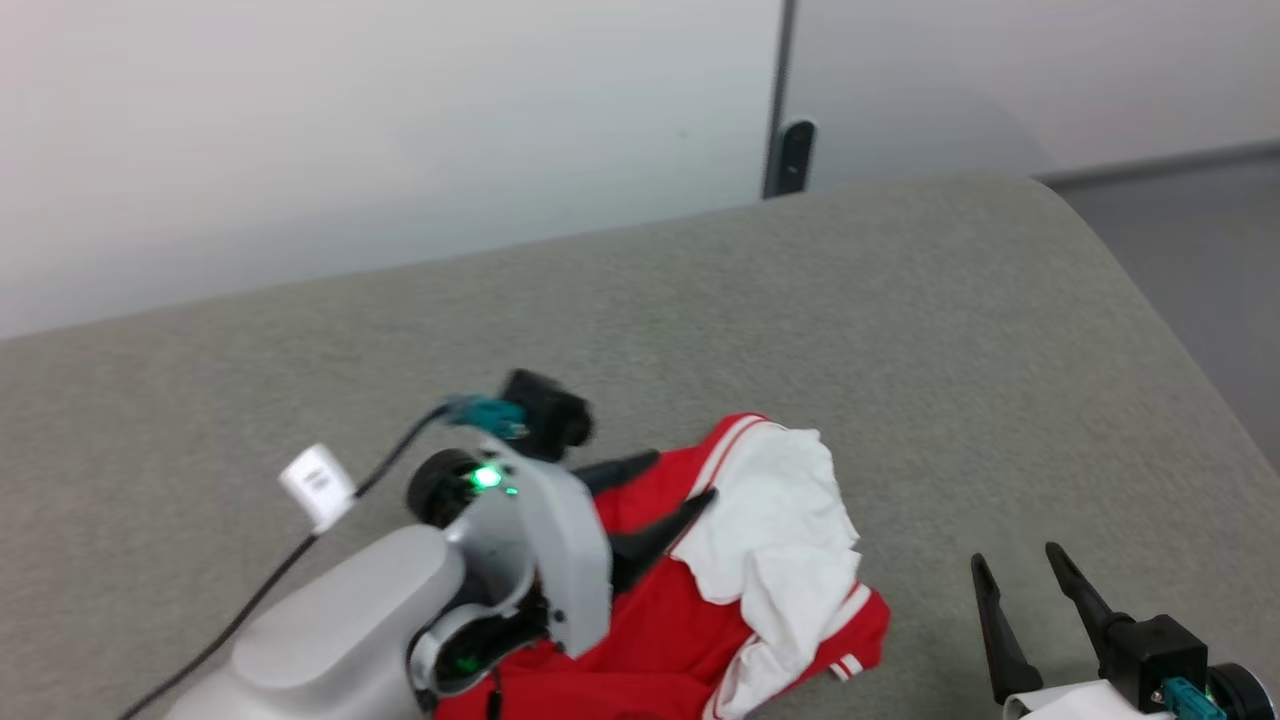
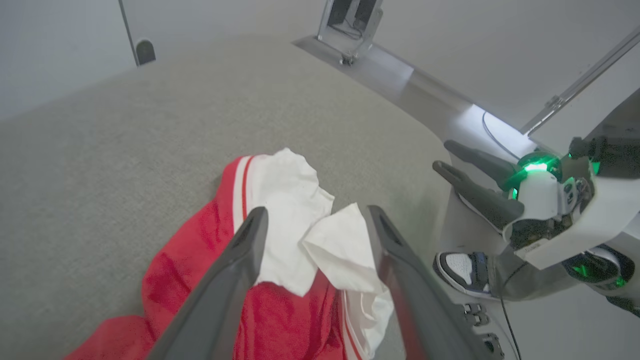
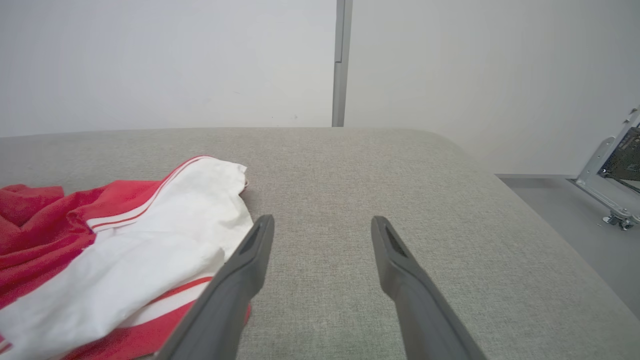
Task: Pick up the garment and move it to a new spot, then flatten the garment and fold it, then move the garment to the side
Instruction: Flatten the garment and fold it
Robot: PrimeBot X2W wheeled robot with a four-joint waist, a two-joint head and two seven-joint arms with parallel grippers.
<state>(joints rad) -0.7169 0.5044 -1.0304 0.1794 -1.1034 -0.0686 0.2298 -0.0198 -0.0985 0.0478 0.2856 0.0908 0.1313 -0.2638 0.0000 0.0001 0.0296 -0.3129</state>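
Garment [image 1: 770, 520]: lay crumpled.
Left gripper [image 2: 317, 212]: hung over garment, spread apart, probably for grasping.
Right gripper [image 3: 322, 220]: stood beside garment, spread apart.

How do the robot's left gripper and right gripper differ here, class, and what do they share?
The left gripper is over the garment; the right gripper is over bare grey surface beside it. In the head view the left gripper points sideways across the picture, while the right gripper points up it. Both are open and hold nothing.
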